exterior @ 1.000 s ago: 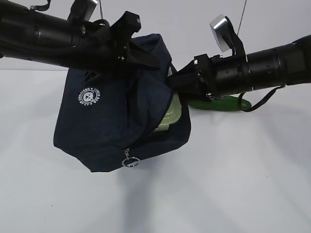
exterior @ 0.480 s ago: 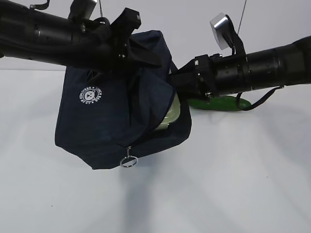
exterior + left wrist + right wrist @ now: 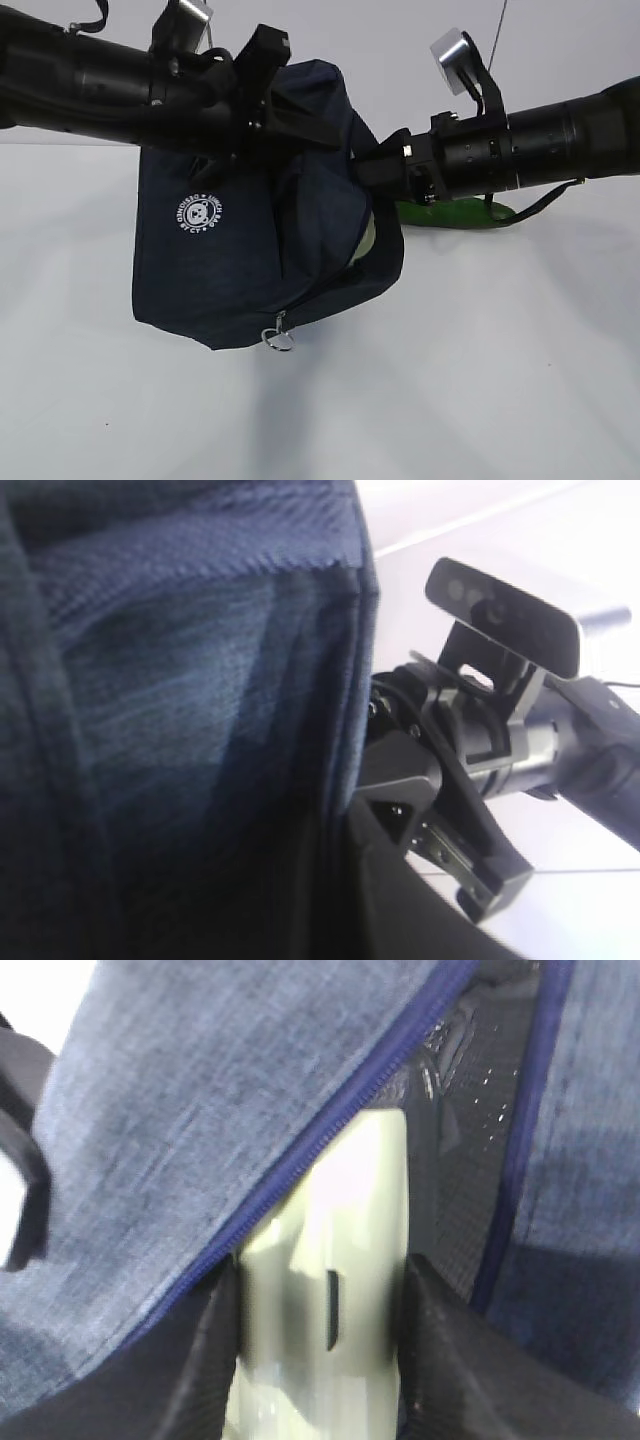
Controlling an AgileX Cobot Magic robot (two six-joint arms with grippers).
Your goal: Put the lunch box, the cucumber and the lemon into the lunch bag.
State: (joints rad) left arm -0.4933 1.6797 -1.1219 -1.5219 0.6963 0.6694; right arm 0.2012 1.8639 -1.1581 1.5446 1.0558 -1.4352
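Here is the lunch bag [image 3: 250,250], hoisted clear of the white counter [image 3: 480,390] in the middle-left of the exterior view, hanging from the left tool [image 3: 290,110], which is clenched on the fabric at the bag's top edge, upper centre of the frame. It is boxy dark navy cloth with a round white logo on its side and a silver ring pull [image 3: 281,339] dangling at its lower corner, and it sags and folds as it hangs, so I judge it soft and light, the sort of thing that collapses unless the mouth is held apart; the stitched rim or the loop handles look like the places to take it. From the right of the frame the right tool [image 3: 375,165] reaches into the mouth, and the right wrist view shows the lunch box [image 3: 325,1290] held between its jaws, pale green lid on edge, slipping past the zipper line into the dark lining. That box looks rigid and smooth, probably a bit slippery, best gripped across its flat faces as now. The cucumber [image 3: 455,213], glossy green, lies on the counter behind the right arm, centre right. The lemon I cannot find in any view.
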